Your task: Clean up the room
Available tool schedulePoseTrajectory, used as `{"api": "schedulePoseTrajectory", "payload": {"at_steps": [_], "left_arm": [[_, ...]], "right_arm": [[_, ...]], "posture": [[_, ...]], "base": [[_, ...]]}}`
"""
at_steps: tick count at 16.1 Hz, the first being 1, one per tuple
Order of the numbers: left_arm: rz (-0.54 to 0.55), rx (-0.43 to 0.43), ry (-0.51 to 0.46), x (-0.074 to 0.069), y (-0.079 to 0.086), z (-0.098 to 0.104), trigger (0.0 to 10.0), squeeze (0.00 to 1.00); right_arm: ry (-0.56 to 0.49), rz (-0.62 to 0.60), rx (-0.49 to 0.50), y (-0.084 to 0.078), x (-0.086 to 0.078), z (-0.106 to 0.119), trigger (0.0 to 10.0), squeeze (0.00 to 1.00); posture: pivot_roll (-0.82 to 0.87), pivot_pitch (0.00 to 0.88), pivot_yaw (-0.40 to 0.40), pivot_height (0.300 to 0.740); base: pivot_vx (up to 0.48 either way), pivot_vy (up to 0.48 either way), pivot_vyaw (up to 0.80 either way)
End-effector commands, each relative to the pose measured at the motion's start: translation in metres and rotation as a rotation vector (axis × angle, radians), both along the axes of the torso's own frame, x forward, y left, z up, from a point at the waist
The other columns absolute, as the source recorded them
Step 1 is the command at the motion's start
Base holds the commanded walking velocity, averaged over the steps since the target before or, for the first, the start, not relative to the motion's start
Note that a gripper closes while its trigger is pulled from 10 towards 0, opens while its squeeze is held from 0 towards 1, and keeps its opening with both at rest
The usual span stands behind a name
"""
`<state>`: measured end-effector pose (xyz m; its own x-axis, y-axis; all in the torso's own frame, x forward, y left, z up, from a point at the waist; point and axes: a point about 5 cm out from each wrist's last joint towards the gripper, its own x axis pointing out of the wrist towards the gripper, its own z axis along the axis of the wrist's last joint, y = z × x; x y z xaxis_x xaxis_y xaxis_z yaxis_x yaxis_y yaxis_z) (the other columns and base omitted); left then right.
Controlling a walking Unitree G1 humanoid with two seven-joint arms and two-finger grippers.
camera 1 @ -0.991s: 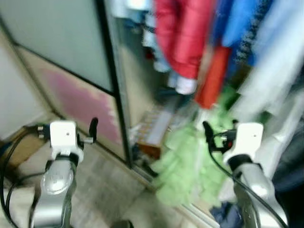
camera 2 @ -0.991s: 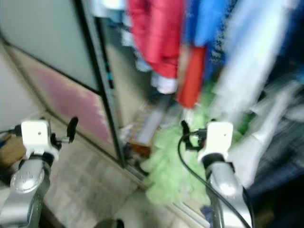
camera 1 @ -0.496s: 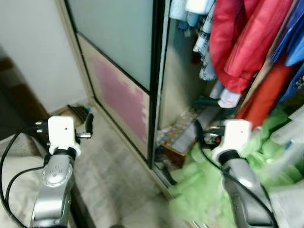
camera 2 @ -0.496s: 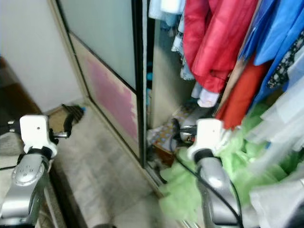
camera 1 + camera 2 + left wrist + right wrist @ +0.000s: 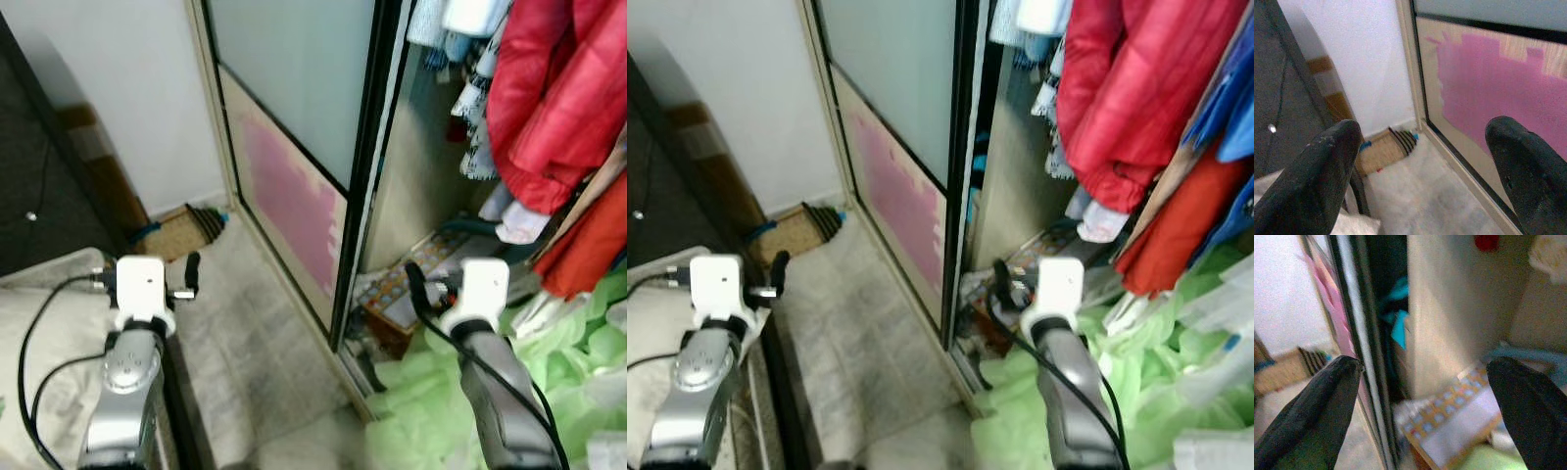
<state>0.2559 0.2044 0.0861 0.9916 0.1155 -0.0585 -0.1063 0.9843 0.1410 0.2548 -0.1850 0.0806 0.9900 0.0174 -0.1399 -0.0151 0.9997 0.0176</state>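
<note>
A heap of pale green fabric (image 5: 441,401) lies on the floor at the open wardrobe's threshold, under my right arm. Above it hang a red jacket (image 5: 549,108) and other clothes. A flat patterned box (image 5: 1457,423) lies on the wardrobe floor. My right gripper (image 5: 1422,364) is raised in front of the wardrobe opening, open, with nothing between its fingers. My left gripper (image 5: 1422,129) is held up over the pale floor, open and empty, facing the sliding door's pink panel (image 5: 1498,83).
The sliding door (image 5: 294,117) with its black frame stands between the two arms. A small striped mat (image 5: 186,227) lies by the white wall. A pale mattress (image 5: 49,323) with a dark edge is at the left. Pale floor (image 5: 255,343) lies ahead.
The whole picture has shifted: the camera has turned left, bringing the wall, mat and mattress into view. Both arms keep the same raised pose, fingers open.
</note>
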Motion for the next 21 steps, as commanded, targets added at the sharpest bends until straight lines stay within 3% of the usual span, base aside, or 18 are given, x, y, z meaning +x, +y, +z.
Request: {"api": "schedulePoseTrajectory", "payload": {"at_steps": [1,4,9,12,14,21], "left_arm": [[0.017,0.008,0.007,-0.006,0.005,-0.003,10.0,0.0],[0.026,-0.007,0.023,-0.013,0.003,-0.017,10.0,0.0],[-0.009,0.01,-0.033,0.003,-0.003,-0.011,10.0,0.0],[0.019,0.018,0.009,-0.006,0.002,-0.024,10.0,0.0],[-0.033,0.033,0.029,-0.013,-0.005,-0.029,10.0,0.0],[0.008,0.037,-0.01,-0.015,-0.005,-0.024,10.0,0.0]], "right_arm": [[0.003,0.004,-0.016,-0.002,-0.004,-0.003,10.0,0.0],[0.01,-0.029,-0.029,-0.011,-0.007,-0.01,10.0,0.0],[-0.03,-0.059,-0.021,-0.006,0.001,-0.011,10.0,0.0],[-0.032,-0.042,-0.076,-0.002,-0.009,-0.015,10.0,0.0],[-0.011,-0.05,-0.067,-0.004,-0.015,-0.02,10.0,0.0],[-0.032,0.007,-0.054,0.0,-0.008,-0.014,10.0,0.0]], "posture": [[-0.03,0.0,-0.04,0.74],[-0.02,0.0,-0.038,0.74],[-0.05,0.0,-0.021,0.74],[-0.08,0.0,0.007,0.74],[-0.07,0.0,0.006,0.74],[-0.06,0.0,-0.022,0.74]], "base": [[0.0,0.0,0.0],[0.0,0.0,0.0],[0.0,0.0,0.0],[0.0,0.0,0.8],[0.0,0.0,0.8],[0.0,0.0,0.8]]}}
